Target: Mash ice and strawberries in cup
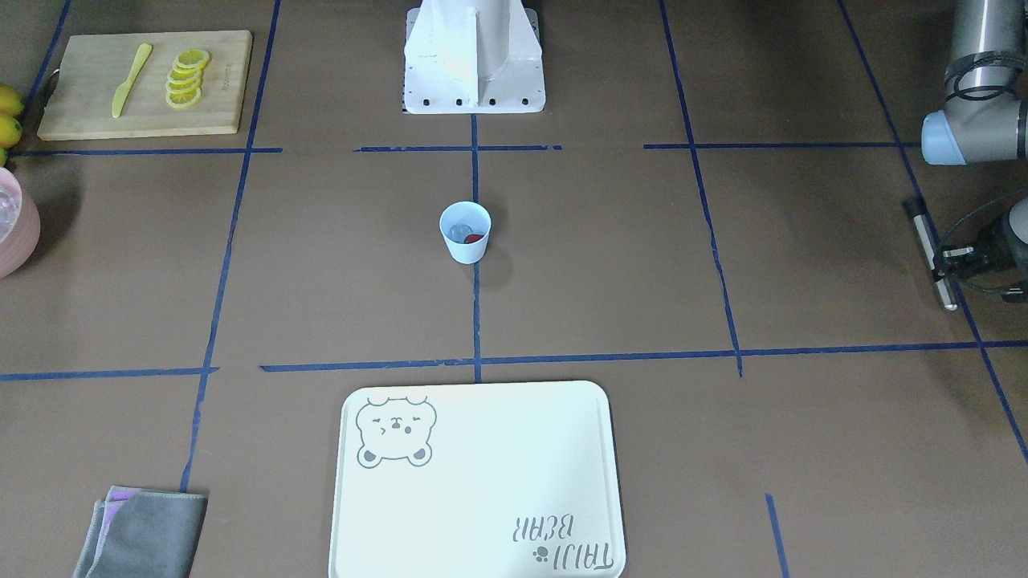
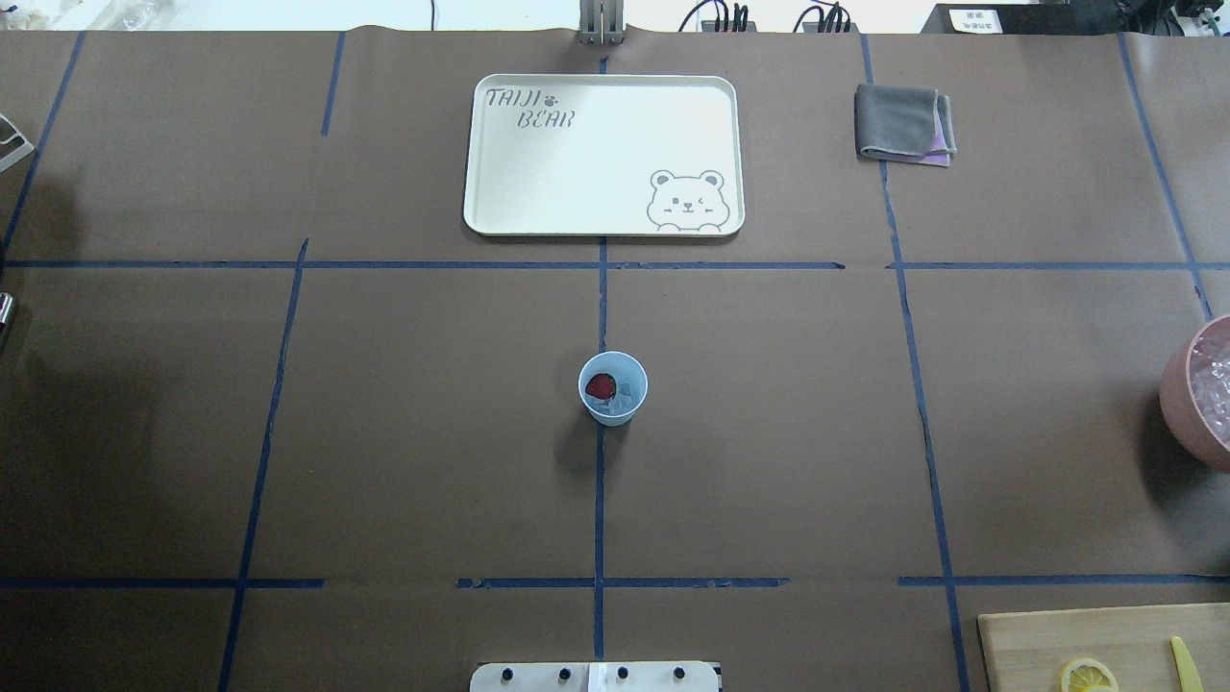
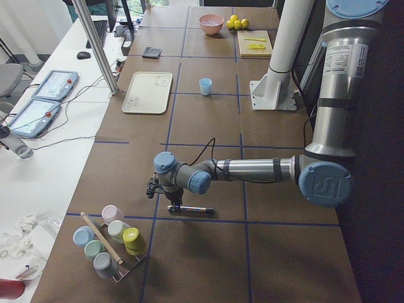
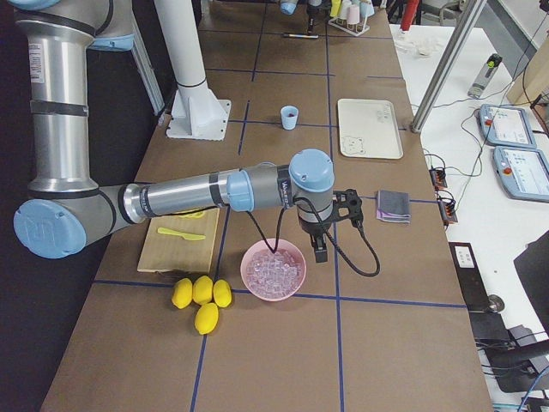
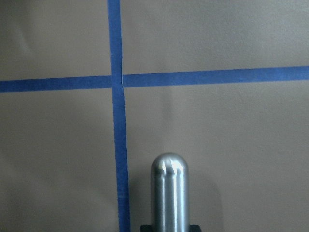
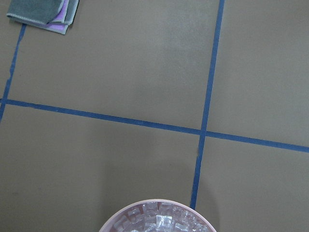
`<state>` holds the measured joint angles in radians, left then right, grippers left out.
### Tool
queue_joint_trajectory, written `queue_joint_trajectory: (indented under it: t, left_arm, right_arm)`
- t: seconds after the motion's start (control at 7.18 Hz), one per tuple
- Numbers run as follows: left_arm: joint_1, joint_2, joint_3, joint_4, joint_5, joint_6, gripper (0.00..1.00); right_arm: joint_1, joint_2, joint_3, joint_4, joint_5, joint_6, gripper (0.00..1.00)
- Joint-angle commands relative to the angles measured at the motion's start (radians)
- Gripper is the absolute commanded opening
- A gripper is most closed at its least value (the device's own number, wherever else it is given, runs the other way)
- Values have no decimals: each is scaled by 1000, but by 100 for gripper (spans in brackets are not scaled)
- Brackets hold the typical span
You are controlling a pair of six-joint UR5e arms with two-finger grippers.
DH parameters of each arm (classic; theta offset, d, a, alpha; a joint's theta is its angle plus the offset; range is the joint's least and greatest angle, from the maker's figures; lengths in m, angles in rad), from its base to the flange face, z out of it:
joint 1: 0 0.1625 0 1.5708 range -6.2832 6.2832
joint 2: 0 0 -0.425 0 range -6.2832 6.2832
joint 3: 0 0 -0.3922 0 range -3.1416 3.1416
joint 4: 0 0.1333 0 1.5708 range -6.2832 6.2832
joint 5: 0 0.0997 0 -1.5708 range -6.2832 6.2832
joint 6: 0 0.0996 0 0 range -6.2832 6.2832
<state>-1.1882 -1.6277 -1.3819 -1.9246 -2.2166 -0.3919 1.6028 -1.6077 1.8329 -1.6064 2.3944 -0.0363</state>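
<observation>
The pale blue cup [image 2: 612,387] stands upright at the table's middle, also seen as the cup [image 1: 465,231]. Inside it lie a red strawberry [image 2: 602,386] and a few clear ice cubes [image 2: 624,398]. My left gripper [image 1: 954,261] is far off at the table's left end, low over a metal rod [image 1: 932,253] lying on the paper. That rod's rounded tip [image 5: 169,188] fills the bottom of the left wrist view; I cannot tell whether the fingers are closed on it. My right gripper [image 4: 319,249] hangs beside a pink bowl [image 4: 273,269] of ice cubes; its state cannot be told.
A pale bear-print tray [image 2: 603,156] and a folded grey cloth [image 2: 903,123] lie at the far side. A wooden board [image 1: 144,84] carries lemon slices [image 1: 185,78] and a yellow knife [image 1: 131,79]. Whole lemons [image 4: 199,299] sit near the bowl. A rack of pastel cups [image 3: 108,243] stands beyond the rod.
</observation>
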Motion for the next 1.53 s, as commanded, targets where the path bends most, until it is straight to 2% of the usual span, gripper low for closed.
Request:
queue_joint_trajectory:
  t: [0.0, 0.28, 0.56, 0.84, 1.11, 1.39]
  left_arm:
    - [-1, -1, -2, -1, 0, 5, 100]
    - [-36, -4, -23, -26, 2, 36, 100]
    - [-179, -9, -40, -11, -107, 184, 100]
    - [-225, -9, -48, 9, -132, 218, 100]
    - [-249, -17, -81, 114, -170, 260, 100]
    - [-301, -41, -178, 350, -167, 406, 100]
  right_arm:
    - [0, 3, 0, -1, 0, 1, 99]
    - [0, 3, 0, 0, 0, 1, 99]
    - [0, 3, -1, -1, 2, 1, 99]
    - [0, 3, -4, -1, 0, 1, 99]
    - [0, 3, -3, -1, 0, 1, 99]
    - [0, 2, -4, -1, 2, 0, 99]
